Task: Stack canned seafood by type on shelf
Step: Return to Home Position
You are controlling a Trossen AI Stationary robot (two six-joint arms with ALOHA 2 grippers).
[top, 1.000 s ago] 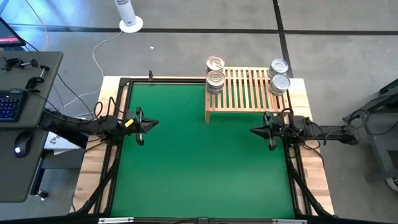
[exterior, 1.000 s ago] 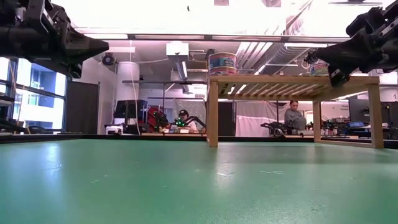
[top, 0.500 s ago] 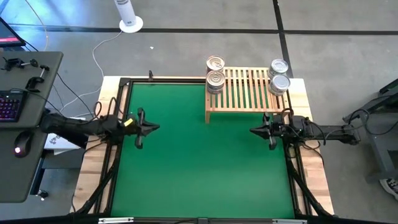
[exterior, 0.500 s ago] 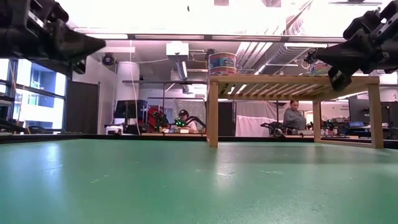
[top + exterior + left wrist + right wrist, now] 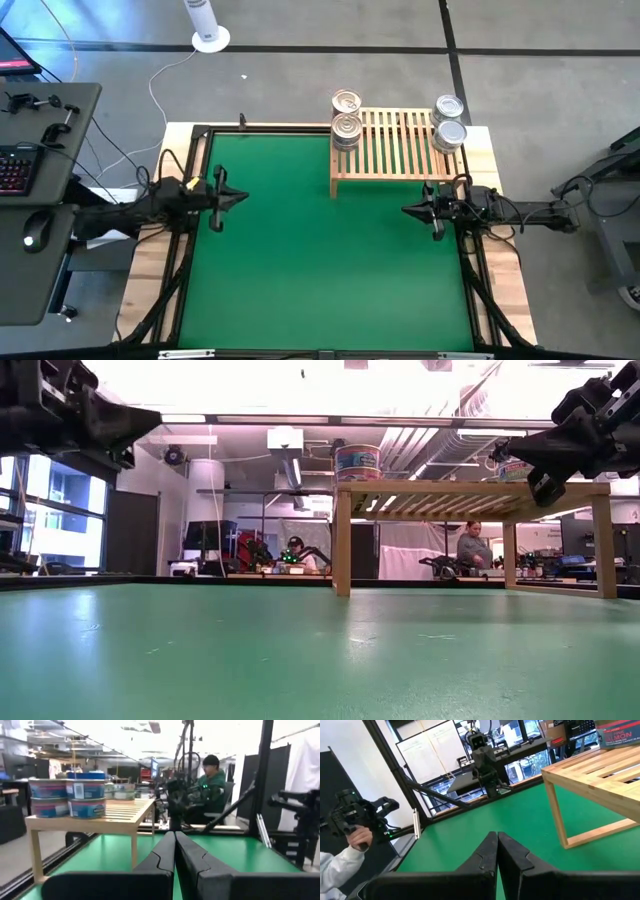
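Farther left, left gripper (image 5: 238,195) withdrawn, closed

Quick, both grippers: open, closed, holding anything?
Left gripper: closed, empty, over the left edge of the table.
Right gripper: closed, empty, beside the near right corner of the shelf.

— Could any writing be read?

— Just one piece. In the right wrist view, a tin (image 5: 619,734) standing on the shelf (image 5: 592,770) bore large capital letters on its label. Only the tail of the word showed, "ALMON", most likely "SALMON".

— And the stacked tins (image 5: 67,797) seen from the left wrist?

— Their labels carried a white patch and some print, but it was too blurred to make out. No other text, number or sign was legible in any view.
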